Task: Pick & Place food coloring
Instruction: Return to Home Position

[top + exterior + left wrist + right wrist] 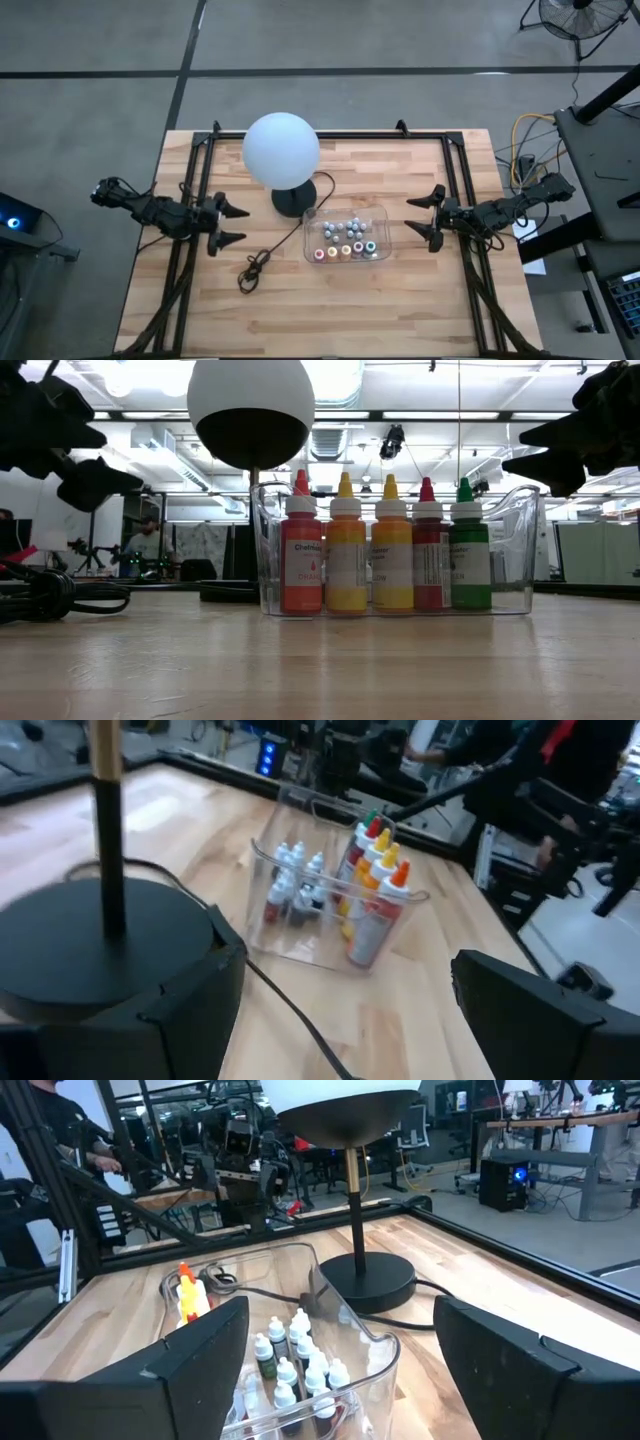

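Both pointing inward and released, the left end effector [238,225] and right end effector [412,218] flank the food coloring [345,240].

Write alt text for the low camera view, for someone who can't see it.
A clear plastic tray on the wooden table holds five food coloring bottles in a row: orange, two yellow, red, green. A white globe lamp stands behind it to the left; the left gripper and right gripper hang open and empty in the upper corners.
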